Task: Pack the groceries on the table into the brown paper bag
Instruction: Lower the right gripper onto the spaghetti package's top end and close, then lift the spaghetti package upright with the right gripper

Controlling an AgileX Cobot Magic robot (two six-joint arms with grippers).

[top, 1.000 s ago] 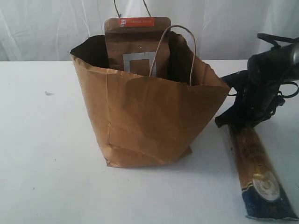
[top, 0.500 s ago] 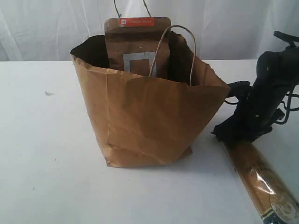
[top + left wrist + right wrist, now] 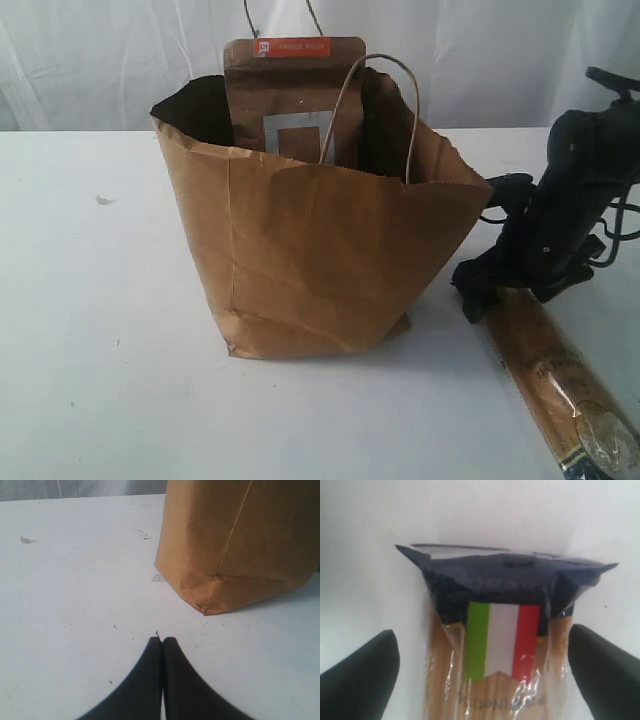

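Tall creased brown kraft paper bag stands on the white table, with a brown kraft pouch with a white square upright inside.
The long clear spaghetti pack lies flat on the table beside the bag. The right gripper straddles its end, fingers apart and clear of it. The left gripper, near the bag's bottom corner, has its tips pressed together, empty.

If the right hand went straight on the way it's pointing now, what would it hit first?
The spaghetti pack: the open right hand straddles its dark, flag-marked end, so it would likely meet the wrapper before the table.
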